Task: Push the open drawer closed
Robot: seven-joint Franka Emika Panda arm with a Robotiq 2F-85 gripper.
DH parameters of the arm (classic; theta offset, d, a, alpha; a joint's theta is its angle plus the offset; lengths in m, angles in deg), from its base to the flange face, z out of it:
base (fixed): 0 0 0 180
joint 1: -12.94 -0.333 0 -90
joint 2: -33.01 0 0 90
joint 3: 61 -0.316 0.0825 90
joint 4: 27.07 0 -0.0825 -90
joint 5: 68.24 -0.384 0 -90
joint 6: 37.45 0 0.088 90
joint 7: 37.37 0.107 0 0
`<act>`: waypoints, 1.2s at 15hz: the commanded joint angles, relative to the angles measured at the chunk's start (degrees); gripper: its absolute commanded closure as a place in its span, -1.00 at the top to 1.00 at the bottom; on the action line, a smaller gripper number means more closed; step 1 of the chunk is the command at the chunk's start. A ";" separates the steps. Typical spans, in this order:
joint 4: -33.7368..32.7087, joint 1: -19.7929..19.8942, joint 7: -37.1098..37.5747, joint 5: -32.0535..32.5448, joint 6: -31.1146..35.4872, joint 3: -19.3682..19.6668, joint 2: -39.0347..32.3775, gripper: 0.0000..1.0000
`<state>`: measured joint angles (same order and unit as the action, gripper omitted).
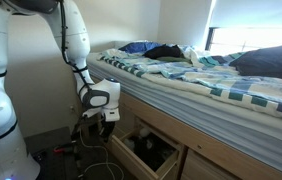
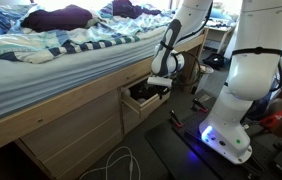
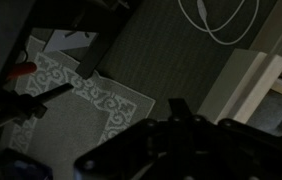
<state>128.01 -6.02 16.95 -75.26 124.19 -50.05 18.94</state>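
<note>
Beneath the striped bedding (image 1: 181,82), the drawer (image 2: 141,112) stands pulled out of the wooden bed base (image 2: 71,135), its dark inside showing in both exterior views. The gripper (image 1: 93,130) hangs just by the drawer's outer end, and its fingers are pressed together. A clean push probably needs flat contact low on the drawer's plain front, driven straight toward the base so the box doesn't skew.

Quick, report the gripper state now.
Gripper: closed. It hangs near the open drawer.
</note>
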 commanded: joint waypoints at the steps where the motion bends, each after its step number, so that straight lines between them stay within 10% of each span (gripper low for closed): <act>1: 1.01 2.47 1.37 1.92 -0.03 -2.14 1.29 -0.98; 7: -5.35 9.24 -4.22 -5.10 -0.50 -8.46 -6.33 -1.00; 18: -23.32 11.38 -3.27 -7.89 3.70 -7.75 -27.51 -1.00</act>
<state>108.61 5.33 14.24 -81.44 126.34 -57.70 -4.55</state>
